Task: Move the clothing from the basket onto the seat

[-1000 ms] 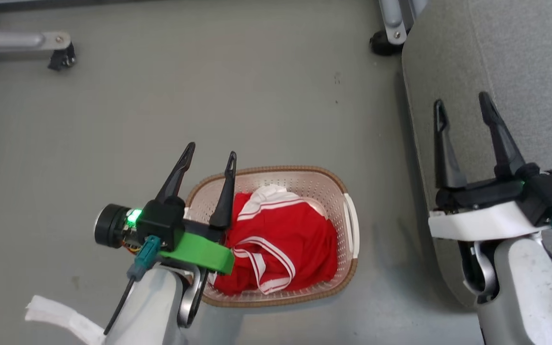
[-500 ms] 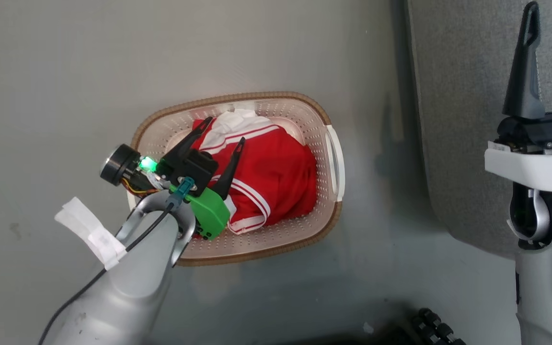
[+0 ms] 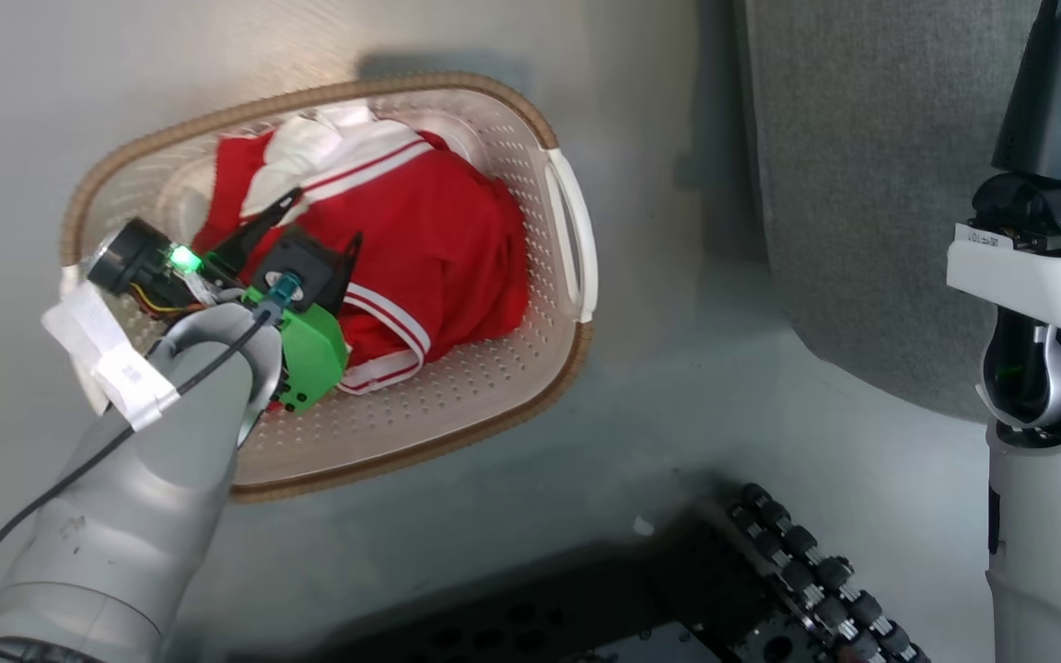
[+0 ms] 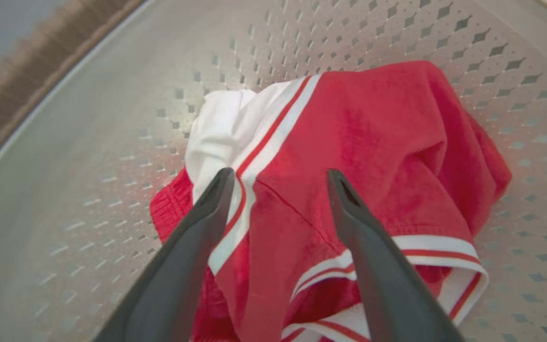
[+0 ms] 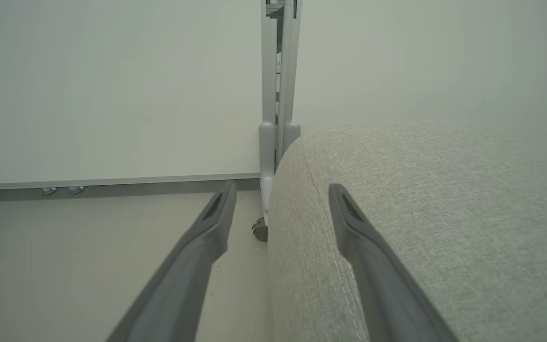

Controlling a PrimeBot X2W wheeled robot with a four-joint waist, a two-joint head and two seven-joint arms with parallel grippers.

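Note:
The cream basket (image 3: 457, 433) with its brown rim stands on the floor at the upper left of the head view. The red clothing (image 3: 443, 239) with white stripes lies bunched inside it. My left gripper (image 3: 326, 218) hangs open inside the basket just over the clothing, one finger to each side of a white-striped fold. In the left wrist view the left gripper (image 4: 279, 172) frames the red cloth (image 4: 387, 142) against the perforated basket wall (image 4: 88, 166); nothing is pinched. My right gripper (image 5: 280, 186) is open over the corner of the grey seat (image 5: 444, 199), which lies right of the basket (image 3: 862, 184).
Grey floor (image 3: 678, 387) separates basket and seat. My dark base with its rollers (image 3: 770, 562) shows along the bottom edge. Beyond the seat, a grey metal frame leg (image 5: 266, 161) with a caster stands before a pale wall.
The head camera has tipped down and closer, so the whole picture shifted. My left gripper has gone from beside the basket's rim down into it, over the clothing, still open. The right gripper stays open.

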